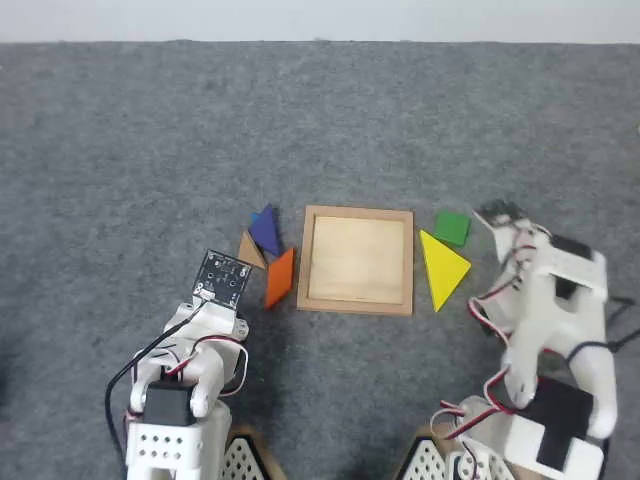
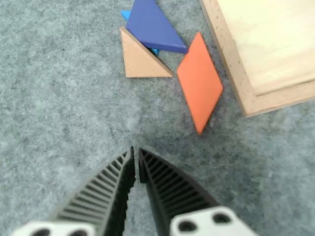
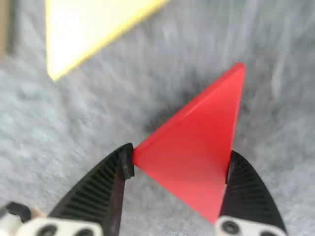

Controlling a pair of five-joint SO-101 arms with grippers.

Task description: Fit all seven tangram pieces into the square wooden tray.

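The square wooden tray lies empty, every piece unplaced: right gripper clamps the red triangle right of it, left gripper hangs clenched on nothing by the orange parallelogram.

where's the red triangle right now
In the right wrist view the red triangle is gripped between the fingers of the right tool, close to the yellow triangle, which lies on the right side of the tray.
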